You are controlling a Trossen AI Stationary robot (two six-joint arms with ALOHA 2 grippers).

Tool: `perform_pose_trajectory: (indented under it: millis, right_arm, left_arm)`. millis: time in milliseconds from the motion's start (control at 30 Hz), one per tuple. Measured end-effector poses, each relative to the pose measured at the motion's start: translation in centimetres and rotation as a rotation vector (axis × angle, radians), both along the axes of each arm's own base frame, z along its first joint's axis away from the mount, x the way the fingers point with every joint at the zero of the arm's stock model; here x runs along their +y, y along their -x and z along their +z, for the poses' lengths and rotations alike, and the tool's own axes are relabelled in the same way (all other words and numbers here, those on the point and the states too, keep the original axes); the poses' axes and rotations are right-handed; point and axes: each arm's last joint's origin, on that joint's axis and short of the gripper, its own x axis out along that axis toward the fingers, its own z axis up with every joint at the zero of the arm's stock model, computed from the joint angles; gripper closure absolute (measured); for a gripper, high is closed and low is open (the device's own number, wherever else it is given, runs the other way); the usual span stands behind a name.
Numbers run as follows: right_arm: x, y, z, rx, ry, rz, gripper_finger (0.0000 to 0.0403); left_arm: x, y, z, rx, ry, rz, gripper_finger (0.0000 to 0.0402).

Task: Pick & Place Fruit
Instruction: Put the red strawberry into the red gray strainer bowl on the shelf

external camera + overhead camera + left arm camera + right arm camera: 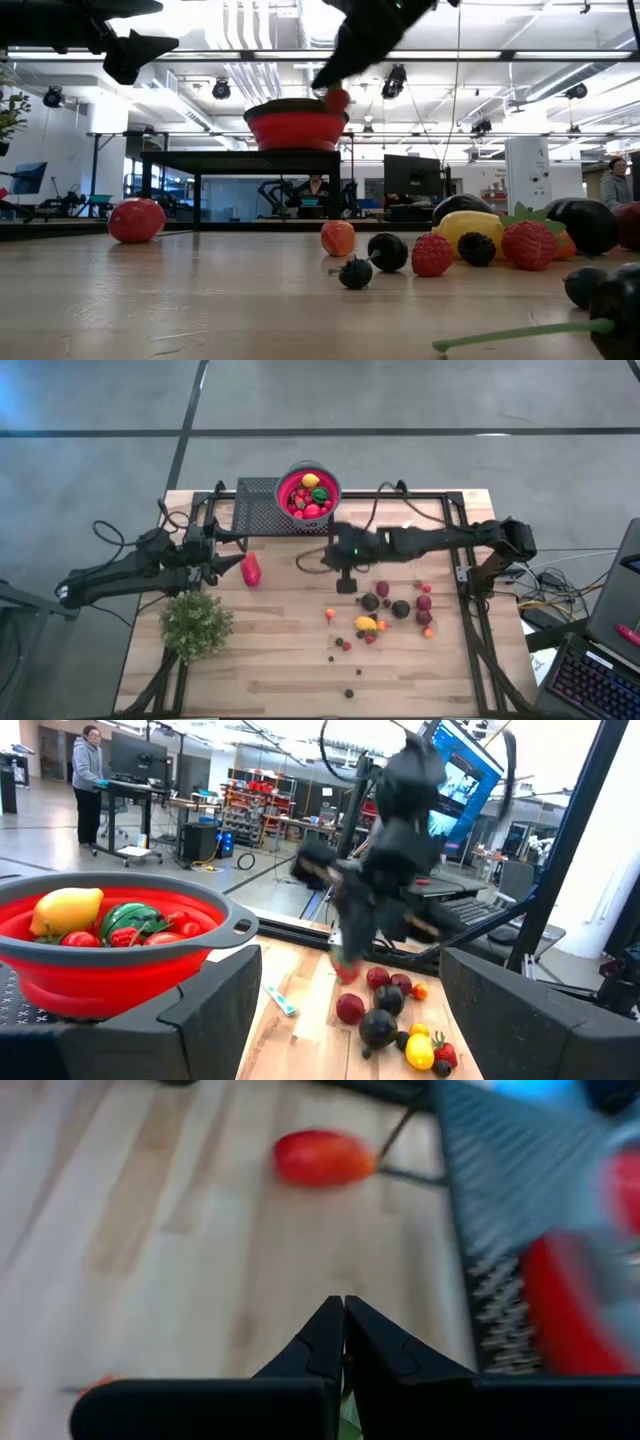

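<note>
Dark right arm stretched across the table – right claw (345, 582) clenched (fingertips (343, 1320) touching) beside the red bowl (310, 493).

We see a red bowl (309, 493) on a dark grey mesh stand (258, 506), holding red, yellow and green fruit (308, 497). The table (280, 650) is pale wood with lighter and darker planks. On it lie a larger red piece (250, 569), dark maroon fruits (401, 609), small red berries (424, 602), an orange piece (330, 614) and a yellow one (365, 624). Our bushy plant (196, 624) is green flecked with cream. Both arms are black, the right gripper (343, 1308) matte black; beyond it the mesh shows grey.
</note>
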Motion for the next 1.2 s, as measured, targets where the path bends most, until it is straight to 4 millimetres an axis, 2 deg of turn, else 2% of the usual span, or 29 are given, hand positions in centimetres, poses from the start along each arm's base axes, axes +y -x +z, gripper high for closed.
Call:
perform_pose_trajectory:
  millis: [233, 433, 600, 833, 1200]
  right_arm:
    - [-5.0, -0.1, 4.8, -0.110, 0.103, -0.068, 0.0395]
    - [-9.8, 0.9, 6.5, -0.159, 0.133, -0.192, 0.0395]
    - [-13.2, 1.7, 6.4, -0.199, 0.084, -0.250, 0.0395]
    - [-16.4, 1.2, 4.0, -0.179, 0.033, -0.282, 0.0395]
    - [-16.8, 1.0, 3.4, -0.168, 0.019, -0.276, 0.0387]
  left_arm:
    - [0.0, 0.0, -0.1, 0.006, 0.001, 0.000, 0.0090]
    - [0.0, 0.0, -0.1, 0.005, 0.001, 0.000, 0.0090]
    - [0.0, 0.0, 0.0, 0.004, 0.001, 0.000, 0.0090]
    - [0.0, 0.0, 0.0, 0.003, 0.001, 0.000, 0.0090]
    - [0.0, 0.0, 0.0, 0.003, 0.001, 0.000, 0.0090]
